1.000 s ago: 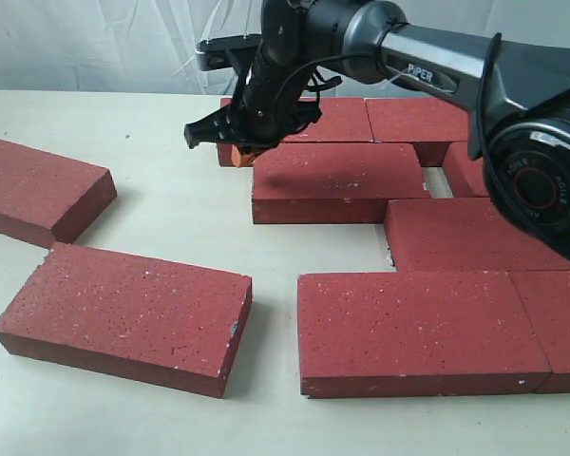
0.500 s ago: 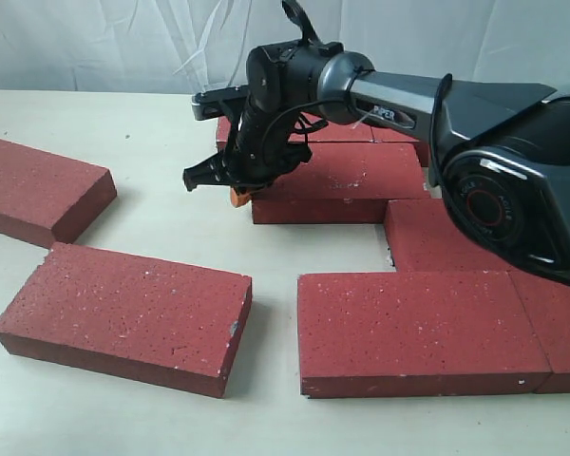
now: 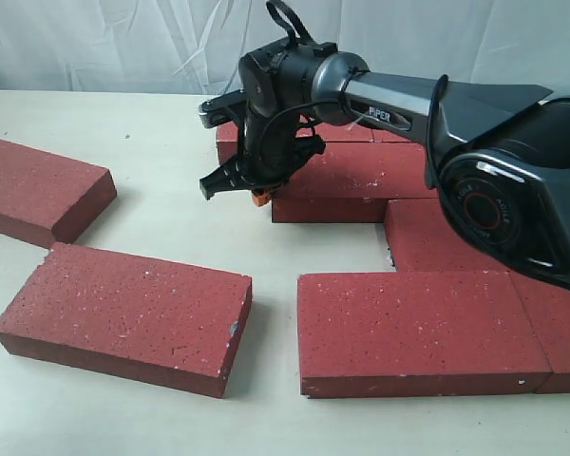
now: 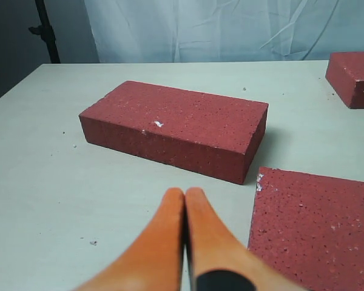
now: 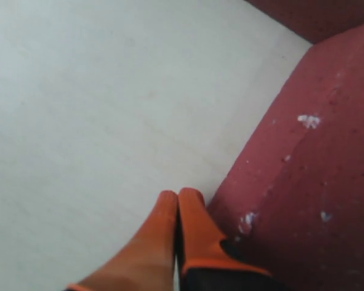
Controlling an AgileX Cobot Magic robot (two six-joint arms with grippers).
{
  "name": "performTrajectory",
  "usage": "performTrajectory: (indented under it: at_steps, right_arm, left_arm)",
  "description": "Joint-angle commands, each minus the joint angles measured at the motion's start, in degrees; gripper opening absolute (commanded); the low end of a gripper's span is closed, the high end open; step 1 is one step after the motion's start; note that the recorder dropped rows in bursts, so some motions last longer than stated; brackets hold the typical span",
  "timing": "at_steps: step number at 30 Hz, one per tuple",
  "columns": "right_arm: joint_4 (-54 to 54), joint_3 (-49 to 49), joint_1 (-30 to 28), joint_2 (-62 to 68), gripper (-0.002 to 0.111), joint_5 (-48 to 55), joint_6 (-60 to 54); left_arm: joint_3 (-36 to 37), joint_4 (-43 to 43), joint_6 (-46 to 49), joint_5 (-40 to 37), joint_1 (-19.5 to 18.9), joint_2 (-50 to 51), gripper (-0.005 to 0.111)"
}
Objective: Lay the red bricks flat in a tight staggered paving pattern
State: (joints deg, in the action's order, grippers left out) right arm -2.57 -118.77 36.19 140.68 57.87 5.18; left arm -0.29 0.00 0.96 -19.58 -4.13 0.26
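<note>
Jaws of the left gripper (image 4: 185, 200) are pressed together above the table (image 4: 60, 200), with a loose brick (image 4: 176, 127) lying flat just ahead of them. Further right, the right gripper (image 3: 258, 197), likewise closed on nothing, sits low at the left short end of the second-row brick (image 3: 356, 176). That brick's long axis runs left to right, away from the tips and into the laid bricks (image 3: 427, 328). An endwise push by the nearer right arm looks due.
</note>
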Motion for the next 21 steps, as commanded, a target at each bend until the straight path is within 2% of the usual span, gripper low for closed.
performTrajectory:
  at_steps: [1, 9, 16, 21]
  right_arm:
    - [-8.3, 0.22, -0.89, 0.11, -0.001, 2.1, -0.17]
    - [-0.32, 0.22, -0.79, -3.0, -0.001, -1.19, -0.34]
    - [6.91, 0.22, -0.79, -6.09, -0.001, -1.09, -5.7]
    - [6.91, 0.22, -0.79, -7.27, -0.001, -0.62, -6.9]
  left_arm:
    - [0.29, -0.38, -0.39, 0.52, -0.33, -0.26, 0.0]
    - [0.29, -0.38, -0.39, 0.52, -0.33, -0.26, 0.0]
    - [0.29, -0.38, -0.39, 0.52, -0.33, -0.26, 0.0]
    - [0.29, -0.38, -0.39, 0.52, -0.33, -0.26, 0.0]
